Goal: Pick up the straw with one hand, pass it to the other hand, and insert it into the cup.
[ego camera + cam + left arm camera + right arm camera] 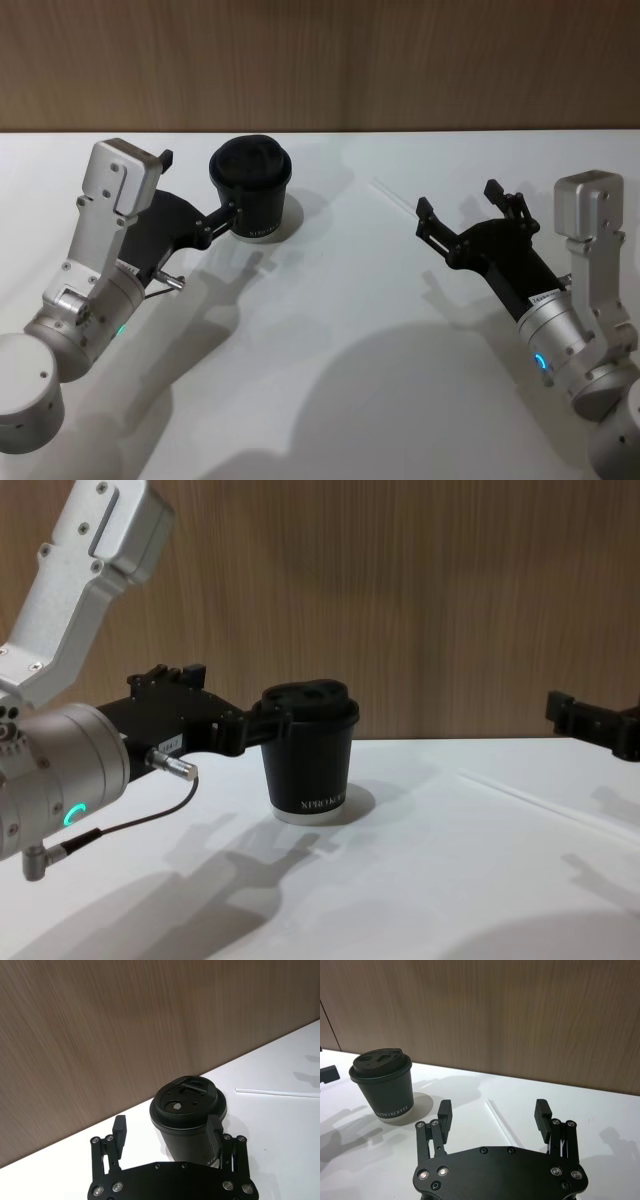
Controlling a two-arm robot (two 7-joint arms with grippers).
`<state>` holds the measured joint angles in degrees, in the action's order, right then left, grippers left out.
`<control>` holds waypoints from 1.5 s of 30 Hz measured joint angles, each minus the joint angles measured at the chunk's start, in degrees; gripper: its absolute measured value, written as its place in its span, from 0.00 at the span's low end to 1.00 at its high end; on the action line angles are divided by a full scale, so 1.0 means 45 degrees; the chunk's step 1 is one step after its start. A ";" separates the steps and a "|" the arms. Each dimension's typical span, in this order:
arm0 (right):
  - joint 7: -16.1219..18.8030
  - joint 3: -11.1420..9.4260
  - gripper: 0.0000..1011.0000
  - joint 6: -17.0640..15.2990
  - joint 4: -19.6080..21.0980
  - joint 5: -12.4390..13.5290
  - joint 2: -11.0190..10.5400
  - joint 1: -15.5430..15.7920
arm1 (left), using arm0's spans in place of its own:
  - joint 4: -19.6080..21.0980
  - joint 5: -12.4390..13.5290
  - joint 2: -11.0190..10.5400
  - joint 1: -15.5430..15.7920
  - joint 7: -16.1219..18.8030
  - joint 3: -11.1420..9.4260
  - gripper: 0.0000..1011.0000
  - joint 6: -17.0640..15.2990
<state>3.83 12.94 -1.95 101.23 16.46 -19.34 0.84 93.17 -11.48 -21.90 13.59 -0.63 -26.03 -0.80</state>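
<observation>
The black cup [250, 190] with its domed lid stands upright at the back of the white table, also in the chest view [310, 755]. My left gripper [198, 185] is open beside it, one fingertip [232, 212] against the cup's side wall [190, 1125]. The white straw [392, 196] lies flat on the table between the cup and my right gripper [457, 198]. That gripper is open and holds nothing. From the right wrist, the straw [502, 1122] lies on the table just beyond the spread fingers, with the cup [385, 1087] farther off.
A wooden wall [320, 60] runs along the table's far edge. The white tabletop [340, 340] stretches bare toward me between the two arms. From the left wrist, the straw [277, 1093] lies past the cup.
</observation>
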 joint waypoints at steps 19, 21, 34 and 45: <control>0.0000 0.0000 0.99 0.0000 0.0000 0.0000 0.0000 0.0000 | 0.0001 0.0000 0.0000 0.0000 0.0000 0.0001 0.99 0.0000; 0.0000 0.0000 0.99 0.0000 0.0000 0.0000 0.0000 0.0000 | 0.0000 0.0000 0.0000 0.0000 0.0000 0.0000 0.99 0.0000; 0.0000 0.0000 0.99 0.0000 0.0000 0.0001 0.0000 0.0000 | 0.0000 0.0000 0.0000 0.0000 0.0000 0.0000 0.99 0.0000; 0.0000 -0.0043 0.99 -0.0040 0.0016 -0.0032 -0.0034 0.0024 | 0.0000 0.0000 0.0000 0.0000 0.0000 0.0000 0.99 0.0000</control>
<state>3.83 12.74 -2.13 101.30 16.32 -19.49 0.95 93.17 -11.48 -21.89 13.59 -0.63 -26.03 -0.80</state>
